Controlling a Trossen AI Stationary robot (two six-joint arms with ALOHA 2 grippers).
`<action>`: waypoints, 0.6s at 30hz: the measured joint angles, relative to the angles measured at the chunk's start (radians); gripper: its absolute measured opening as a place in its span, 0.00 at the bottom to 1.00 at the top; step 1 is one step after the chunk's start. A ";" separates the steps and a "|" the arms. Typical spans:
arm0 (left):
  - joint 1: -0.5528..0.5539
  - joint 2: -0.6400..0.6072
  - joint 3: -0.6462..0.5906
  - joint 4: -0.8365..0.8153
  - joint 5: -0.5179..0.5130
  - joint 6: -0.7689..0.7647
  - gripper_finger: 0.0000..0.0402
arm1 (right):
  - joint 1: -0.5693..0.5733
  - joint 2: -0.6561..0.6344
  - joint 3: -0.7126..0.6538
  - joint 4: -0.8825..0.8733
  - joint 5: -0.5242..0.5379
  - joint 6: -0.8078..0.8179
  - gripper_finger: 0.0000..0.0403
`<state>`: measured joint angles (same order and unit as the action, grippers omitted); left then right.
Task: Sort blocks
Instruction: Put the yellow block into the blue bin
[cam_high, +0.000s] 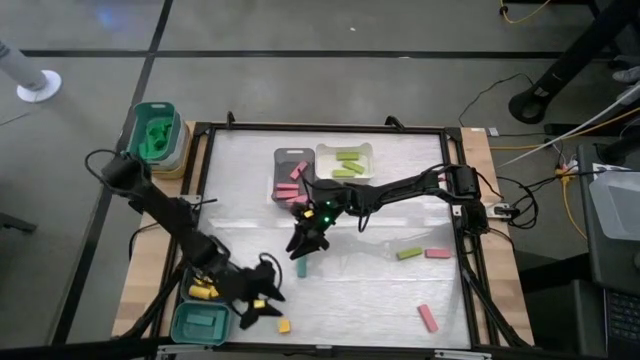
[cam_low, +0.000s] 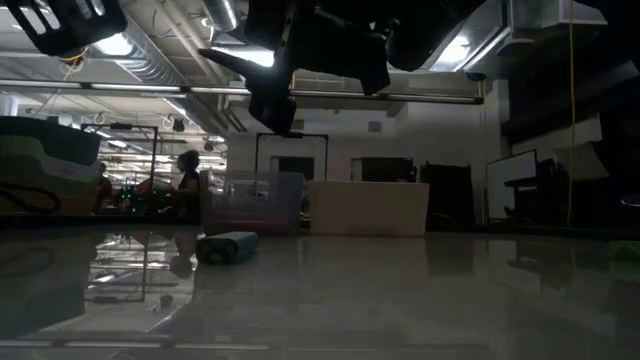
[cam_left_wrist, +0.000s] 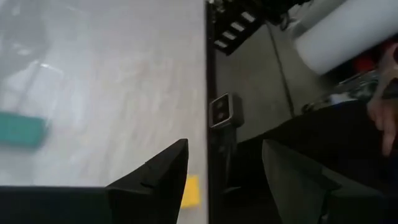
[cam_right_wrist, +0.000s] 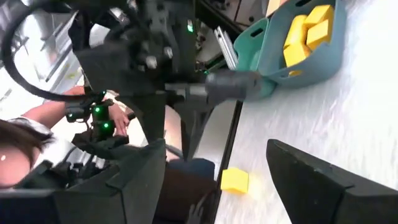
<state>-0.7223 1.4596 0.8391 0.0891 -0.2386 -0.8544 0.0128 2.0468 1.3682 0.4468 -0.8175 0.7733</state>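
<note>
Two grippers are at work over the table (cam_high: 240, 170). Our left gripper (cam_high: 262, 300) hovers at the near edge with its fingers spread and nothing between them. A small yellow block (cam_high: 284, 325) lies just beside it, close to the teal tray (cam_high: 203, 322). More yellow blocks (cam_high: 203, 291) sit in a second near tray.

Our right gripper (cam_high: 305, 243) hangs in the middle, fingers apart and empty. A teal block (cam_high: 302, 267) lies just under it.

Other blocks wait on the right: a green block (cam_high: 408, 253), a pink block (cam_high: 437, 253) and another pink block (cam_high: 428, 318). Far off, the grey tray (cam_high: 290, 157) holds pink ones, the white tray (cam_high: 345, 148) holds green ones, and a far-left tray (cam_high: 158, 135) holds green too.

We think the teal block is next. We should go straight down, put one finger on each long side, then squeeze softly. Our left arm is close, so we must keep the two arms apart.
</note>
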 joint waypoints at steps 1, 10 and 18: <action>-0.006 0.031 0.000 0.044 0.000 0.005 0.48 | 0.000 0.000 0.000 -0.008 -0.006 -0.011 0.69; -0.034 0.230 0.072 0.068 0.001 0.085 0.48 | 0.001 0.000 0.000 -0.100 -0.047 -0.023 0.69; -0.037 0.313 0.124 -0.007 0.000 0.149 0.48 | 0.001 0.000 0.000 -0.160 -0.051 -0.050 0.69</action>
<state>-0.7590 1.7723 0.9631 0.0818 -0.2386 -0.7055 0.0139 2.0468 1.3682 0.2869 -0.8680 0.7234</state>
